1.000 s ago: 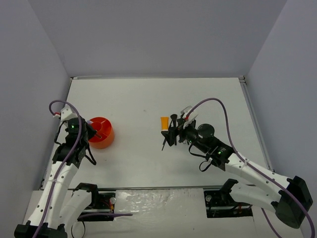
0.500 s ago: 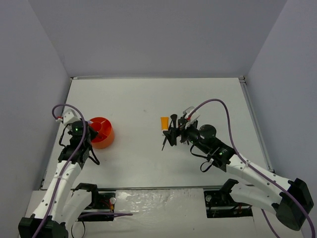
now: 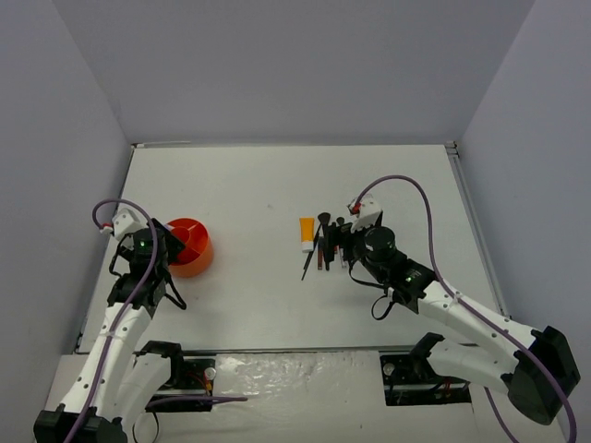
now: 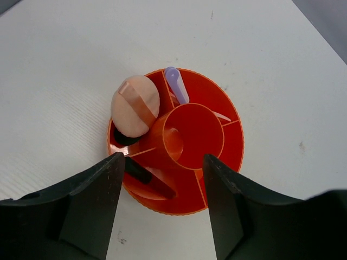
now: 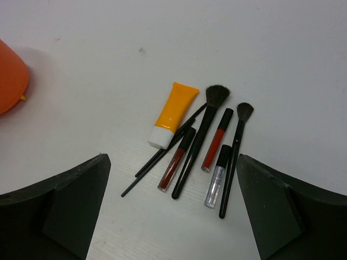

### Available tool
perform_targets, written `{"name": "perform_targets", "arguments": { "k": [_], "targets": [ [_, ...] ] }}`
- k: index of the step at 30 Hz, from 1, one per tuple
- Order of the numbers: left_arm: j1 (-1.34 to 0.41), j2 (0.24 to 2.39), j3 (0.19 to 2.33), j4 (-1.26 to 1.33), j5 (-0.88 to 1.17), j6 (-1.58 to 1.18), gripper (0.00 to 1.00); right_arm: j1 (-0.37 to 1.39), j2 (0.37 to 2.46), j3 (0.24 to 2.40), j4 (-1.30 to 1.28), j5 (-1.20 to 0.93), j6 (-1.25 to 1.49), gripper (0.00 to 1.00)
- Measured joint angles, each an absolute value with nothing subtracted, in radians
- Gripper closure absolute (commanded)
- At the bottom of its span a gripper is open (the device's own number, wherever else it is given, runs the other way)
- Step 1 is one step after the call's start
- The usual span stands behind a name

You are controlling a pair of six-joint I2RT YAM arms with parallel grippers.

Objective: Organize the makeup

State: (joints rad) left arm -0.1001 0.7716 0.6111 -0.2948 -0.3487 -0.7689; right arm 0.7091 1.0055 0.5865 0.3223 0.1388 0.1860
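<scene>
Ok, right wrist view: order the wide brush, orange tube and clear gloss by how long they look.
1. wide brush, clearly longest.
2. orange tube and clear gloss look about equal; too close to rank.

the worktop [image 5: 303, 65] is matt white with a fine ribbed grain, the divided tub [image 4: 230, 154] is smooth, faintly glossy orange plastic, the puff [image 4: 135, 105] is soft matt pink, the tube [image 5: 172, 114] is smooth plastic, and the brushes [image 5: 196, 145] have glossy black handles and hairy tips.
</scene>
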Motion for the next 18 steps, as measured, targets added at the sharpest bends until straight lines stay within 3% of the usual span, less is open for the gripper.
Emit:
{"name": "perform_targets", "arguments": {
  "k": [5,9,18],
  "targets": [
    [-0.097,0.76,0.678,-0.368,-0.36,-0.756,0.23,0.68,1.052,0.6,0.253,0.183,0.248,0.21],
    [-0.097,0.763,0.808,-0.433,-0.339,-0.693,0.04,0.624,1.102,0.611,0.202,0.195,0.307,0.33],
    [-0.096,0.863,1.097,-0.556,-0.184,-0.459,0.03,0.569,1.27,0.63,0.151,0.182,0.386,0.6]
  ]
}}
